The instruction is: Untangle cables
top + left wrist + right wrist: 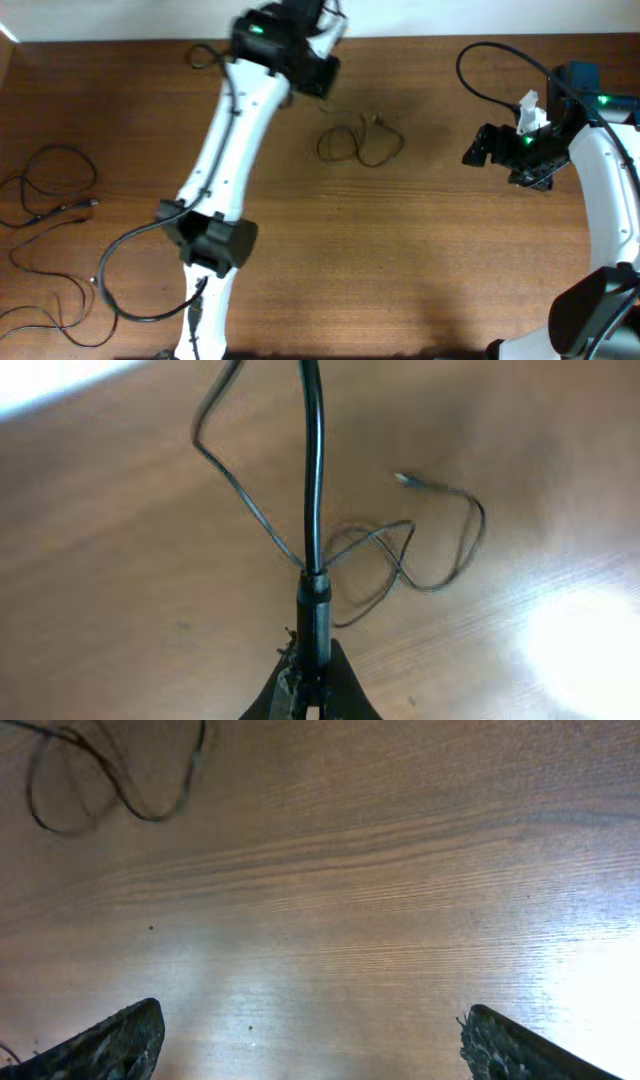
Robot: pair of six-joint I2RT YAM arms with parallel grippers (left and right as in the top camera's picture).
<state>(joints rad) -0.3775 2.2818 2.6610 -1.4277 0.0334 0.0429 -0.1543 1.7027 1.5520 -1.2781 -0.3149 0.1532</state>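
Note:
A thin black cable lies in a loose tangle of loops on the wooden table, right of centre at the back. It also shows in the left wrist view and at the top left of the right wrist view. My left gripper is raised near the table's back edge, shut on the plug end of the same thin black cable. My right gripper is open wide and empty, raised over bare wood to the right of the thin cable.
More loose black cables lie at the left side of the table and near the front left corner. The left arm's own cable loops near its base. The right arm's cable arcs at the back right.

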